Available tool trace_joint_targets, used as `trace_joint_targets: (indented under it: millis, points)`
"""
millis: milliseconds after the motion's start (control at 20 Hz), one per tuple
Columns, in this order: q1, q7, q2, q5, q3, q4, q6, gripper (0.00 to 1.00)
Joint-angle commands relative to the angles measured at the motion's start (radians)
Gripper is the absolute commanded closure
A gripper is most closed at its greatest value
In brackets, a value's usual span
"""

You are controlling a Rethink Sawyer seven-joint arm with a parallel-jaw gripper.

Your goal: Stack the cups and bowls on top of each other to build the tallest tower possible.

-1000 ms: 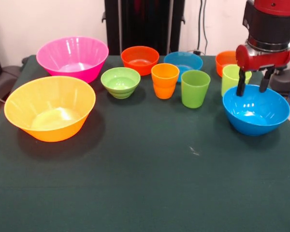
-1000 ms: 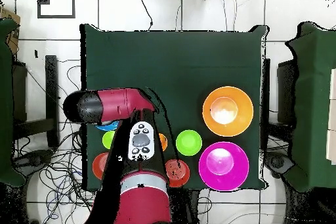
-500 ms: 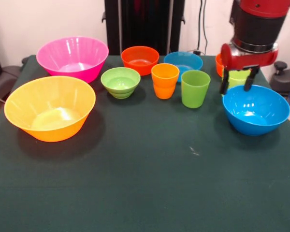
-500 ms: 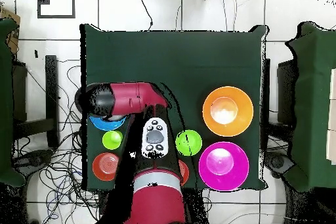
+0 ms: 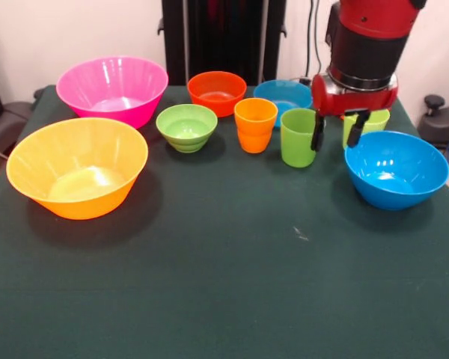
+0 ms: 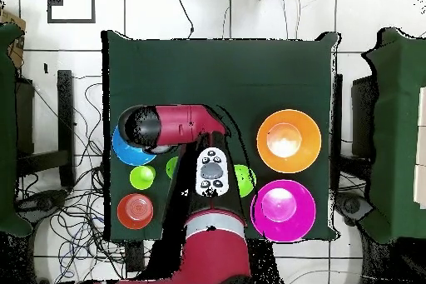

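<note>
Claw (image 5: 336, 132) spread and empty above the surface (image 5: 224, 284), green cup (image 5: 298, 137) upright just beside at 9 o'clock, blue bowl (image 5: 396, 169) at 4 o'clock

Gripper (image 5: 336, 132) hangs above the cloth, fingers (image 5: 316, 135) apart, empty. Green cup (image 5: 299, 137) sits just to its picture-left, medium blue bowl (image 5: 396, 168) to its picture-right, lime-yellow cup (image 5: 373, 120) behind it. Orange cup (image 5: 255, 124) and green bowl (image 5: 186, 126) lie further picture-left.
</note>
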Motion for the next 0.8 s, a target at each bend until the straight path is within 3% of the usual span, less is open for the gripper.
trace_joint_targets:
  millis: [50, 200, 800]
  points:
    - [0.021, 0.039, 0.121, -0.06, 0.087, -0.067, -0.075, 0.0]
    - [0.044, 0.074, 0.155, -0.043, 0.081, -0.102, -0.088, 0.0]
    - [0.01, 0.054, 0.135, -0.034, 0.127, -0.006, -0.188, 0.0]
